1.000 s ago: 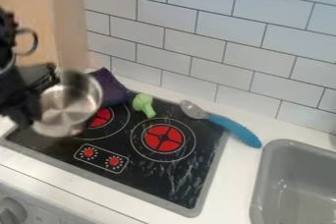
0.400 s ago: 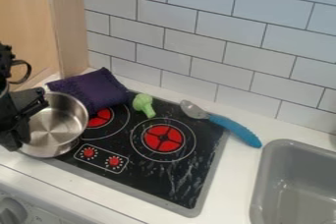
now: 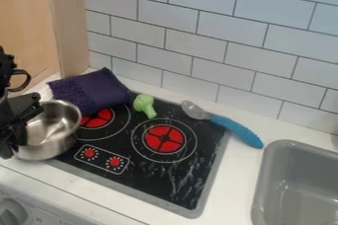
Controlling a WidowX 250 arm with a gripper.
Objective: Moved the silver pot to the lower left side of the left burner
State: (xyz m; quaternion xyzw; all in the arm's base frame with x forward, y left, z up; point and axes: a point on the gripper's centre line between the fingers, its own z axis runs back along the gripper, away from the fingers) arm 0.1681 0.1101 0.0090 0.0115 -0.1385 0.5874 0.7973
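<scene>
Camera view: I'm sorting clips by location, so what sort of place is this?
Most likely a kitchen, perhaps a toy one: it has a black cooktop with red burners, a gray sink and a tiled wall.

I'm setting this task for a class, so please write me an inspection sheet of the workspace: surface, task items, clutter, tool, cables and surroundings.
Surface: black stove top set in a white counter; pale streaks at its lower right.
Task items: silver pot at the lower left of the left burner, opening upward; whether its base sits flat cannot be told.
Clutter: purple cloth behind the left burner; green toy broccoli near the stove's back edge; blue-handled spoon across the stove's upper right corner.
Tool: black tool at the pot's left side.
Cables: black cable looping from the tool at the left edge.
Surroundings: tiled wall behind, wooden panel at upper left, grey sink at right.
</scene>
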